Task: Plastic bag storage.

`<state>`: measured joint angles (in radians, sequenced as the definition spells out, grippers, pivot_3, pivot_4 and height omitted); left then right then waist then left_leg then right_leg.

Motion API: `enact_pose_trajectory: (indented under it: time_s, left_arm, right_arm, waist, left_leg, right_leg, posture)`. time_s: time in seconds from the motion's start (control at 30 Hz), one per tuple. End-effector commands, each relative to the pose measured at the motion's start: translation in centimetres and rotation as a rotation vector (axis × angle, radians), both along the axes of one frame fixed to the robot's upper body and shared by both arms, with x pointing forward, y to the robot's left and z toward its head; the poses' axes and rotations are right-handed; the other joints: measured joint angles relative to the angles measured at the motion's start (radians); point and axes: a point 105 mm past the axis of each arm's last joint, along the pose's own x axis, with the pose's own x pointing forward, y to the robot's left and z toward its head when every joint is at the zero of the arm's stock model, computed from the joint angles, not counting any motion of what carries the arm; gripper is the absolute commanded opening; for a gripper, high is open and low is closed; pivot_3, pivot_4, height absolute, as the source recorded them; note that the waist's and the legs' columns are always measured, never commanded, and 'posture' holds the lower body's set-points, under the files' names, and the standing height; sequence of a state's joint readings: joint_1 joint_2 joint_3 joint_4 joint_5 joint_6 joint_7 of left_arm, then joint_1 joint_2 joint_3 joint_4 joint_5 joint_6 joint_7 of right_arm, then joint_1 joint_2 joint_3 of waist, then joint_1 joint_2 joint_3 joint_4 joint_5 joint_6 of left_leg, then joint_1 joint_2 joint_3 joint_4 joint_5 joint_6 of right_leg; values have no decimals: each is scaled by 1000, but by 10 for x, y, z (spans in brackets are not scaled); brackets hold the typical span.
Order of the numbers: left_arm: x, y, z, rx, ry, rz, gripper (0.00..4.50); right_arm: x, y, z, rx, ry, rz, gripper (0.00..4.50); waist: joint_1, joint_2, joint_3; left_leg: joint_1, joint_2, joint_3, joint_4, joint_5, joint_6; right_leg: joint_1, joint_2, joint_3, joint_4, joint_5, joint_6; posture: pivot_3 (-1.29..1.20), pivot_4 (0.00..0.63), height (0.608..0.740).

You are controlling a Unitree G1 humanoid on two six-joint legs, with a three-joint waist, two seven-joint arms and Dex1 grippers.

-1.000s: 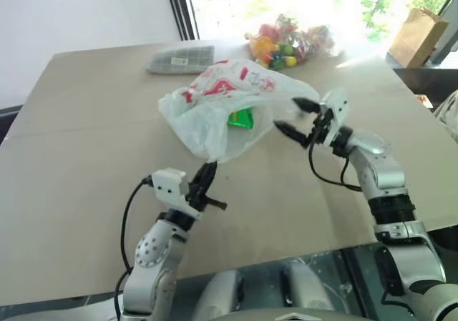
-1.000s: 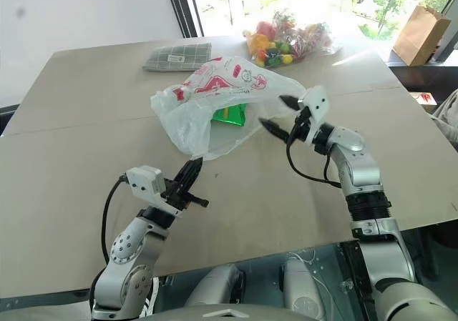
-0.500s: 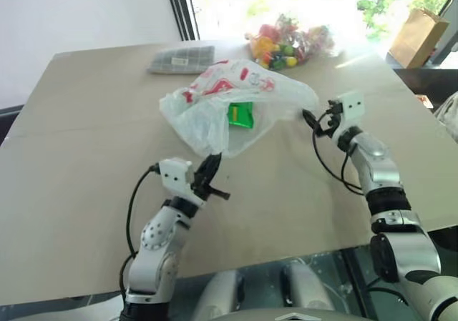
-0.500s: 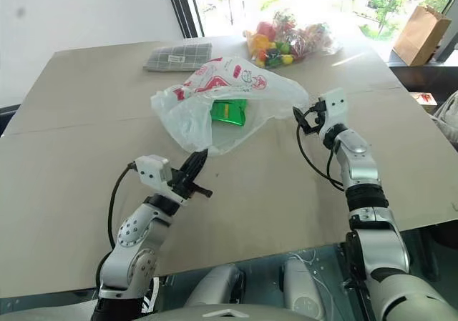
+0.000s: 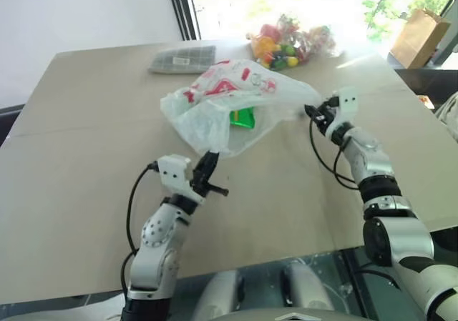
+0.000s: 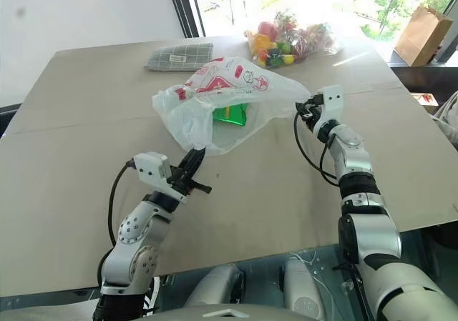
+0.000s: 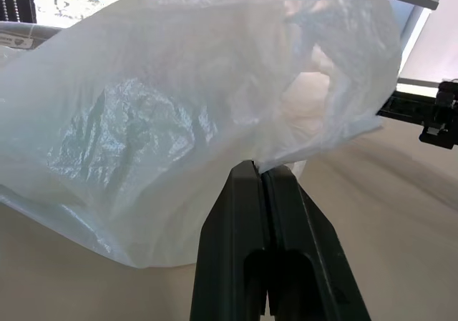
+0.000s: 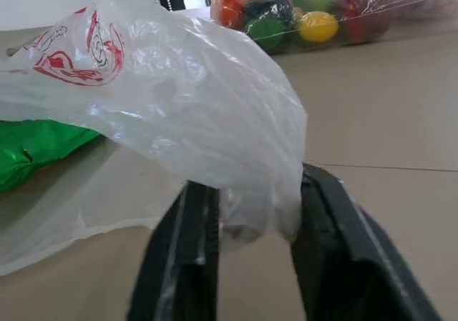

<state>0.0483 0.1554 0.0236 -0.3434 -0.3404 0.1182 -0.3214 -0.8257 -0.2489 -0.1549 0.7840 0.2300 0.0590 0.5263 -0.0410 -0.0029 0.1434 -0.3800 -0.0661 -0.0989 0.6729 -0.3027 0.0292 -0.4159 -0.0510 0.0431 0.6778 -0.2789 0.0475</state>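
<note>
The plastic bag (image 5: 215, 106), thin translucent white with red print, lies puffed up on the table (image 5: 86, 156) with a shiny green packet (image 5: 242, 117) inside. My left gripper (image 5: 209, 165) is at the bag's near lower edge. In the left wrist view its fingers (image 7: 243, 192) are pressed together with the bag's (image 7: 179, 106) rim pinched at their tips. My right gripper (image 5: 313, 111) is at the bag's right corner. In the right wrist view a bunch of the bag (image 8: 200, 99) sits between my right gripper's (image 8: 254, 206) two closing fingers.
A clear bag of colourful round items (image 5: 290, 41) lies at the table's far edge by the window. A checked flat pouch (image 5: 182, 58) sits at the far left of it. A brown paper bag (image 5: 416, 36) stands beyond the table on the right.
My right gripper was wide open a little above the bag's right corner; it has dropped onto that corner and is closing on the plastic. My left gripper edged forward, still holding the bag's near edge.
</note>
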Motion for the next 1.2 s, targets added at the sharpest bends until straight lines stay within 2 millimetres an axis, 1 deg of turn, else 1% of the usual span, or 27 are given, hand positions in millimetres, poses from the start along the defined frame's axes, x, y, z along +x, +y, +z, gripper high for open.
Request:
enact_pose_trajectory:
  time_s: [0.03, 0.13, 0.2, 0.3, 0.33, 0.37, 0.4, 0.47, 0.53, 0.6, 0.63, 0.67, 0.7, 0.73, 0.77, 0.83, 0.9, 0.97, 1.03, 1.07, 1.17, 1.2]
  left_arm:
    - [9, 18, 26, -1, -86, 62, 0]
    - [18, 27, 42, 11, -128, 92, 0]
    - [27, 32, 59, 17, -164, 105, 0]
    - [49, 47, 117, -40, -293, 129, 0]
    - [53, 50, 131, -51, -322, 131, 0]
    - [57, 54, 143, -60, -348, 135, 0]
    - [66, 61, 158, -82, -376, 149, 0]
    - [78, 74, 181, -108, -413, 174, 0]
    - [90, 88, 218, -130, -484, 203, 0]
    - [94, 96, 244, -143, -539, 214, 0]
    - [95, 99, 256, -121, -571, 224, 0]
    - [95, 103, 268, -116, -601, 233, 0]
    - [95, 106, 275, -118, -619, 237, 0]
    - [95, 108, 279, -120, -630, 239, 0]
    - [95, 109, 278, -116, -633, 240, 0]
    - [95, 109, 272, -102, -634, 238, 0]
    - [93, 106, 262, -85, -620, 232, 0]
    - [90, 102, 246, -60, -588, 216, 0]
    - [84, 99, 224, -47, -540, 200, 0]
    - [81, 98, 210, -30, -507, 205, 0]
    - [64, 84, 164, 29, -404, 149, 0]
    - [56, 79, 146, 62, -352, 142, 262]
  right_arm:
    - [-1, -1, 24, 51, -58, 29, 42]
    - [-7, -2, 37, 164, -37, 77, 42]
    - [-13, -3, 54, 246, -34, 137, 42]
    - [-31, 3, 113, 372, -90, 323, 42]
    - [-35, 4, 126, 401, -102, 358, 42]
    - [-35, 2, 138, 429, -117, 364, 42]
    - [-31, -2, 154, 472, -145, 338, 42]
    - [-25, -7, 177, 544, -177, 303, 42]
    - [-21, -7, 209, 585, -246, 282, 42]
    - [-21, -6, 231, 604, -297, 277, 42]
    - [-22, -7, 243, 625, -333, 279, 42]
    - [-24, -11, 258, 647, -391, 277, 42]
    - [-26, -15, 267, 670, -420, 274, 42]
    - [-27, -18, 271, 684, -435, 272, 42]
    - [-26, -19, 270, 678, -432, 268, 42]
    - [-24, -19, 264, 656, -425, 269, 42]
    - [-24, -20, 255, 642, -408, 272, 42]
    - [-25, -20, 241, 622, -375, 294, 42]
    - [-29, -18, 222, 573, -331, 331, 591]
    - [-34, -17, 210, 546, -294, 373, 755]
    - [-59, -10, 169, 431, -171, 512, 2019]
    - [-69, -8, 151, 378, -117, 547, 2517]
  waist:
    - [0, 0, 0]
    - [1, 0, 0]
    - [2, 0, 0]
    - [8, 0, 1]
    - [7, 0, 1]
    - [6, 0, 1]
    - [2, 0, 1]
    - [-1, 0, 1]
    - [-1, -1, 1]
    - [-3, -1, 1]
    - [-3, -1, 1]
    - [-4, -1, 1]
    - [-5, -1, 1]
    - [-8, -1, 1]
    - [-9, 0, 1]
    - [-10, -1, 1]
    - [-16, -1, 1]
    - [-26, -1, 1]
    - [-31, 0, 1]
    - [-32, 0, 1]
    - [-33, 0, 1]
    - [-33, 0, 1]
  left_leg:
    - [0, 0, 0, 0, 0, 0]
    - [-1, 0, -2, 1, 0, 0]
    - [-1, 0, -2, 1, 0, 0]
    - [-4, -1, -3, 4, 0, 0]
    - [-7, -1, -7, 8, 0, 0]
    - [-8, 0, -8, 11, 0, 0]
    - [-9, -1, -8, 11, 0, 0]
    - [-7, -1, -8, 10, 0, 0]
    - [-5, -2, -8, 9, 0, 0]
    - [-7, -2, -9, 9, 0, 0]
    - [-8, -2, -9, 9, 0, 0]
    - [-9, -2, -9, 9, 0, 0]
    - [-12, -2, -9, 10, 0, 0]
    - [-15, -3, -9, 10, 0, 0]
    - [-19, -4, -9, 11, 0, 0]
    - [-19, -4, -9, 11, 0, 0]
    - [-19, -4, -10, 11, 0, 0]
    - [-20, -4, -11, 11, 0, 0]
    - [-21, -4, -11, 12, 0, 0]
    - [-21, -4, -11, 11, 0, 0]
    - [-21, -3, -11, 13, 0, 0]
    - [-21, -3, -11, 12, 0, 0]
  right_leg:
    - [0, 0, 0, 0, 0, 0]
    - [0, 0, 0, 1, 0, 0]
    - [0, 0, -1, 0, 0, 0]
    - [0, -1, -2, 0, 0, 0]
    - [-1, 0, -5, 1, 0, 0]
    - [-2, 0, -6, 2, 0, 0]
    - [-2, 0, -6, 2, 0, 0]
    - [-1, 0, -6, 2, 0, 0]
    - [-1, 0, -6, 2, 0, 0]
    - [-4, 0, -8, 2, 0, 0]
    - [-4, 0, -8, 2, 0, 0]
    - [-5, 0, -8, 2, 0, 0]
    - [-7, 0, -8, 2, 0, 0]
    - [-11, -1, -8, 2, 0, 0]
    - [-15, -2, -8, 3, 0, 0]
    - [-15, -4, -10, 3, 0, 0]
    - [-15, -5, -12, 3, 0, 0]
    - [-15, -5, -13, 3, 0, 0]
    - [-15, -6, -13, 3, 0, 0]
    - [-16, -6, -12, 4, 0, 0]
    - [-16, -5, -11, 6, 0, 0]
    - [-16, -5, -11, 7, 0, 0]
  posture:
    - [0, 150, 740]
    - [0, 150, 740]
    - [0, 150, 740]
    - [0, 150, 740]
    - [0, 150, 740]
    - [0, 150, 740]
    - [0, 150, 740]
    - [0, 150, 740]
    - [0, 150, 740]
    - [0, 150, 740]
    - [0, 150, 740]
    - [0, 150, 740]
    - [0, 150, 740]
    - [0, 150, 740]
    - [0, 150, 740]
    - [0, 150, 740]
    - [0, 150, 740]
    - [0, 150, 740]
    - [0, 150, 740]
    - [0, 150, 740]
    - [0, 150, 740]
    - [0, 150, 740]
